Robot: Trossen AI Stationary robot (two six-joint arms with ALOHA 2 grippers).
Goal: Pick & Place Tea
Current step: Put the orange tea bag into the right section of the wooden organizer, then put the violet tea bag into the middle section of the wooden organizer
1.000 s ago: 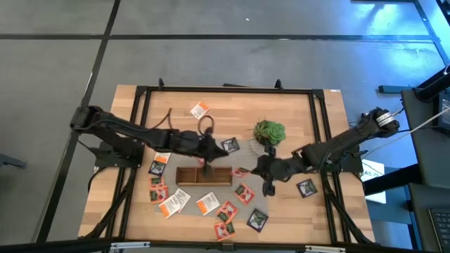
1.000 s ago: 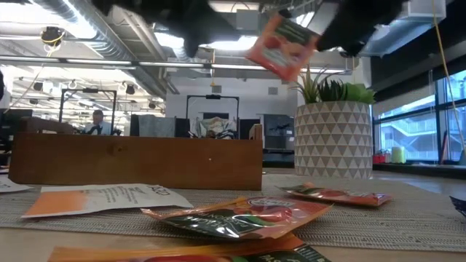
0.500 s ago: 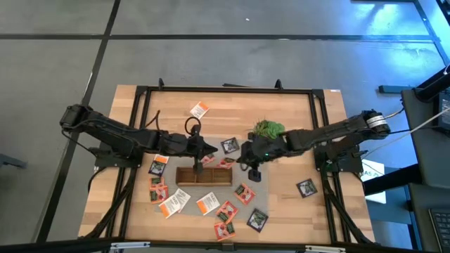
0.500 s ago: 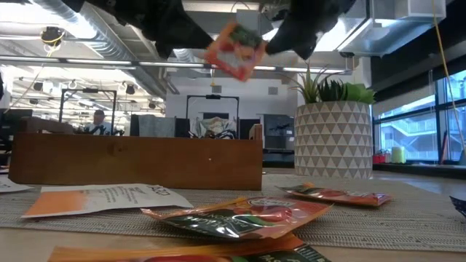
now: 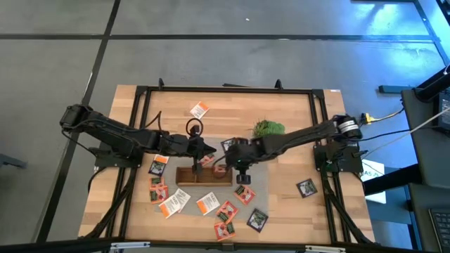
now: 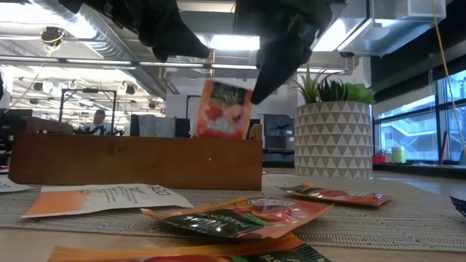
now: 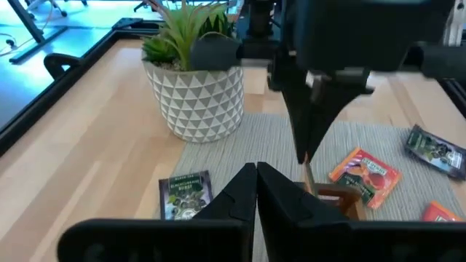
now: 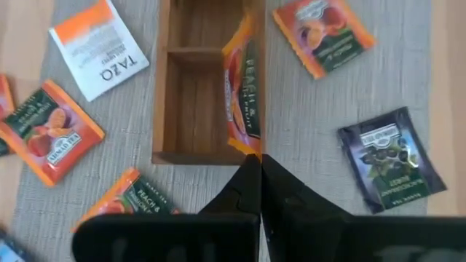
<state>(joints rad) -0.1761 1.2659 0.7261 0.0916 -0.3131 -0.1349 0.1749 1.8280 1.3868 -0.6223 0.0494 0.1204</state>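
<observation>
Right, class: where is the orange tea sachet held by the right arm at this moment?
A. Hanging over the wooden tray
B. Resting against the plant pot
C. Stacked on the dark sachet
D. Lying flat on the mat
A: the right gripper pinches the orange sachet edge-on above the wooden tray, its jaws shut on it.

The light wooden table [image 5: 281, 105] carries a grey mat [image 5: 278, 184] holding the wooden tray [image 5: 188, 176], scattered tea sachets [image 5: 209, 204], and a potted plant [image 5: 269, 129].
</observation>
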